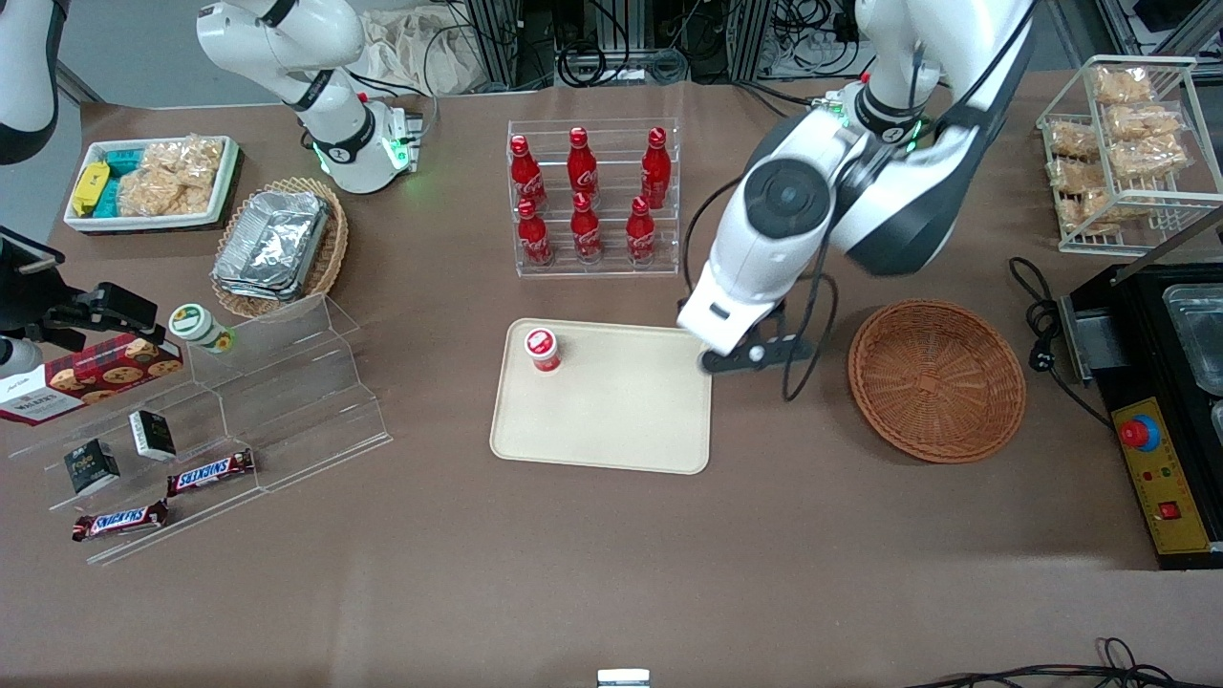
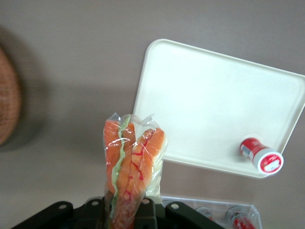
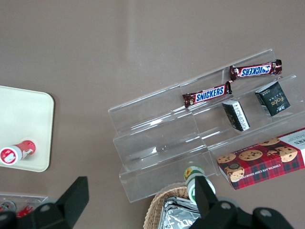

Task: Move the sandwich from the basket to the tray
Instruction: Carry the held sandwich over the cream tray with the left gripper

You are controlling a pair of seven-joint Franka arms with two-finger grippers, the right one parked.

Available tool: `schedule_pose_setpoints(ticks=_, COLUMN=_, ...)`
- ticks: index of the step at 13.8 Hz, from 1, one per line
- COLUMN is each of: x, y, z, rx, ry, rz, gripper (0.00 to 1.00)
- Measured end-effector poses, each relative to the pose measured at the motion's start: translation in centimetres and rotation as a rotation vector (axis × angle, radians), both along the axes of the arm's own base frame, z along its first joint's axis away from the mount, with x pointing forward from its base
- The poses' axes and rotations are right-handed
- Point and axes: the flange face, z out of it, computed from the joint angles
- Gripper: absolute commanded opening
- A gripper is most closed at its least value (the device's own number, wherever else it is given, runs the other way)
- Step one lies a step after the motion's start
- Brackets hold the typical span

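Brown tabletop, fingers (image 2: 125,210) clamping sandwich (image 2: 131,167) above tray (image 2: 205,100) edge, basket (image 1: 936,379) beside

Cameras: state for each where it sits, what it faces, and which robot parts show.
Front view: raised, facing both arms; gripper at the tray edge, basket beside.
Left wrist view: looks down past the held sandwich at the tray.
Right wrist view: looks down on an acrylic stand.
All show the small red-lidded bottle.
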Motion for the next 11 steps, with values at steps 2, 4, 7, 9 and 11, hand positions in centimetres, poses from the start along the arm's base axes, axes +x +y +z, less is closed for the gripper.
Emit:
schedule_pose_setpoints(ticks=2, x=1.1, y=-1.3, z=-5.2, rx=-0.012, ry=0.001, rz=-0.01, gripper=0.14)
schedule_pose_setpoints(ticks=4, x=2.1, y=-1.5, z=-9.4, rx=-0.002, ry=-0.009, rz=-0.016, gripper=0.14)
schedule_pose_setpoints(ticks=7, x=3.0, y=-1.7, z=-14.4, rx=0.018, ry=-0.044, rz=-0.008, gripper=0.22)
schedule_pose_setpoints(ticks=9, x=3.0, y=-1.7, z=-16.7, rx=0.037, ry=-0.043, rz=-0.009, gripper=0.37)
schedule_pose_setpoints(ticks=11, x=3.1, y=-1.8, z=-17.6, rx=0.033, ry=-0.044, rz=-0.008, gripper=0.66)
